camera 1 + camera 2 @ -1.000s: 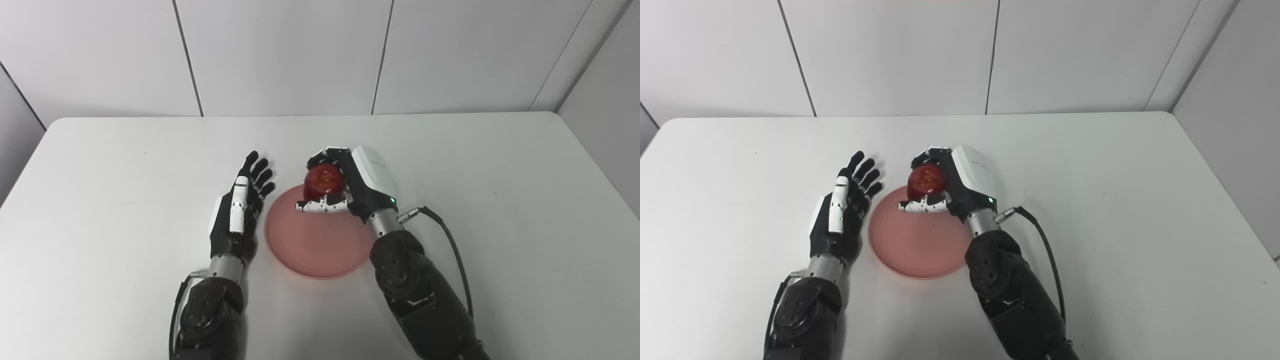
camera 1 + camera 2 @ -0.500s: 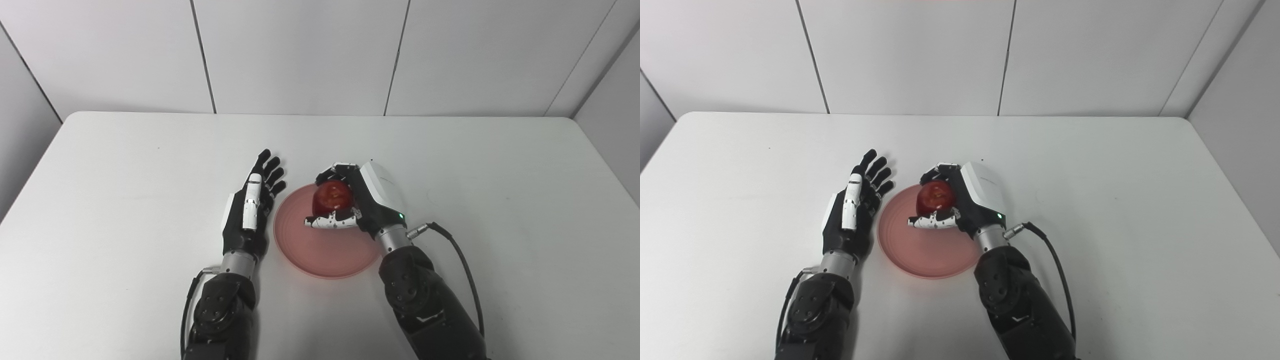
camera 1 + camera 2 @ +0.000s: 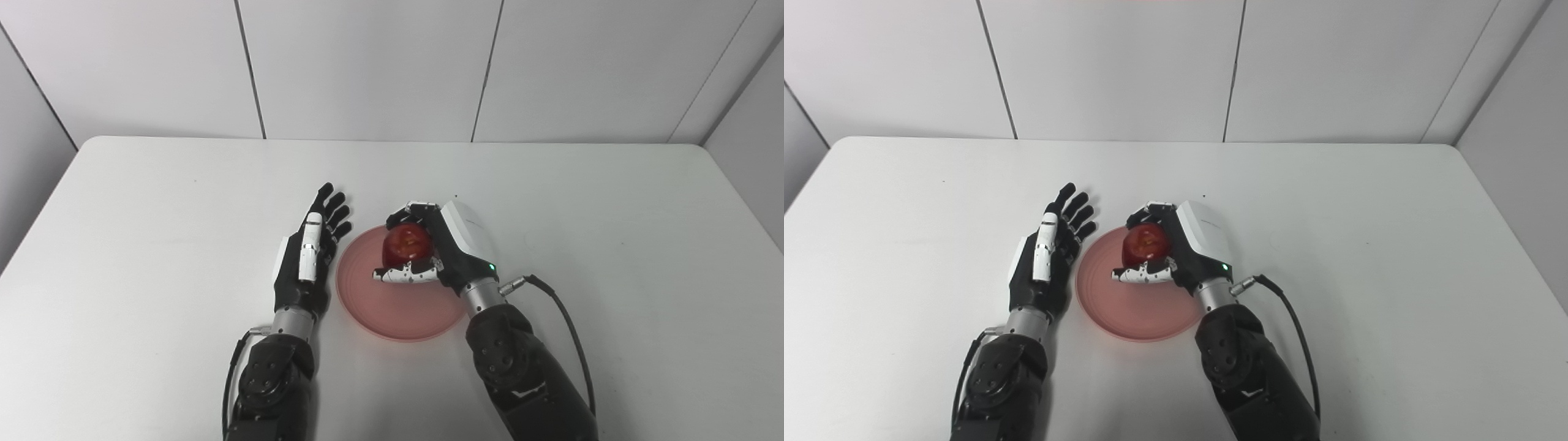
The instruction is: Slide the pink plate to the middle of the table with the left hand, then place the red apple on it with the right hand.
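Note:
A pink plate (image 3: pixel 392 306) lies near the middle of the white table (image 3: pixel 612 202). Over its far half my right hand (image 3: pixel 441 251) is shut on the red apple (image 3: pixel 407 242), fingers curled round its far side and thumb across its near side. Whether the apple touches the plate cannot be told. My left hand (image 3: pixel 306 257) stands open on edge just left of the plate's rim, fingers stretched away from me, holding nothing. In the right eye view the apple (image 3: pixel 1146 244) and plate (image 3: pixel 1133 309) look the same.
A black cable (image 3: pixel 569 331) loops from my right wrist over the table to the right. Grey wall panels stand behind the table's far edge.
The camera shifted between one second ago and half a second ago. Since then my right hand has sunk slightly with the apple over the plate. The left hand has stayed put.

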Controlling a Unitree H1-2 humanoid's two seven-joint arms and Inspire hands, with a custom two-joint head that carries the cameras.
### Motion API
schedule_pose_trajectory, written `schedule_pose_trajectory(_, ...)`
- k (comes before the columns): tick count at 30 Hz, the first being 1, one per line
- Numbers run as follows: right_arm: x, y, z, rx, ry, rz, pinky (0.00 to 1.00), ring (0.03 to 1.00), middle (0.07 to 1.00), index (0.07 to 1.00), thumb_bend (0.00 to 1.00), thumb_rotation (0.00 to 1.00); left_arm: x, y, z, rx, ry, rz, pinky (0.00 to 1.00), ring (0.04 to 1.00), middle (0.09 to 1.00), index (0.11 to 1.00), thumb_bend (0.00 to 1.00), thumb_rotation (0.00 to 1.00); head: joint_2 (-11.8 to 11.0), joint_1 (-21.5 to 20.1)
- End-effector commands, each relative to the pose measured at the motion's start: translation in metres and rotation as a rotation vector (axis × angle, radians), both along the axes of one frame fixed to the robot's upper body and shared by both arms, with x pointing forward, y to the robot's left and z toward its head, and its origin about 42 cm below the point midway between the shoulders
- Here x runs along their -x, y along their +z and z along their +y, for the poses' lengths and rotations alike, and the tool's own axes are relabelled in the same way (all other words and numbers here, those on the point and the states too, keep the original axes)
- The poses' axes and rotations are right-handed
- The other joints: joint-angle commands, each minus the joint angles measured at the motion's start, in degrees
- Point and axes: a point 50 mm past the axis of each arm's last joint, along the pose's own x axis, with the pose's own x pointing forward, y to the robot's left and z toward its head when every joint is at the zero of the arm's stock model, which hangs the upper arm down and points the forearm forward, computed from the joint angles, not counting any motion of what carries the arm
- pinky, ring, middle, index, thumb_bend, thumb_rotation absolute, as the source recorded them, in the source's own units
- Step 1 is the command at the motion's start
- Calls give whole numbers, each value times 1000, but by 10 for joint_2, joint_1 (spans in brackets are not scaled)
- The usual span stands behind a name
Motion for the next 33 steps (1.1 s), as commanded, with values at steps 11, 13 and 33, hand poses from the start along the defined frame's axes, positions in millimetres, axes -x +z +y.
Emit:
schedule_pose_trajectory(11,3,11,1,51,38,-68,442,538,606,495,524,127,8,-15,-4,-1,4,76,902,922,924,911,357,1000,-1,-1)
schedule_pose_trajectory(13,4,14,1,62,47,-58,514,602,662,595,709,151,8,-15,-4,-2,8,81,898,921,923,909,359,1000,-1,-1)
schedule_pose_trajectory(33,8,27,-12,98,106,-95,844,889,913,941,1000,503,8,-17,-2,-5,0,80,915,922,930,920,349,1000,-5,-2)
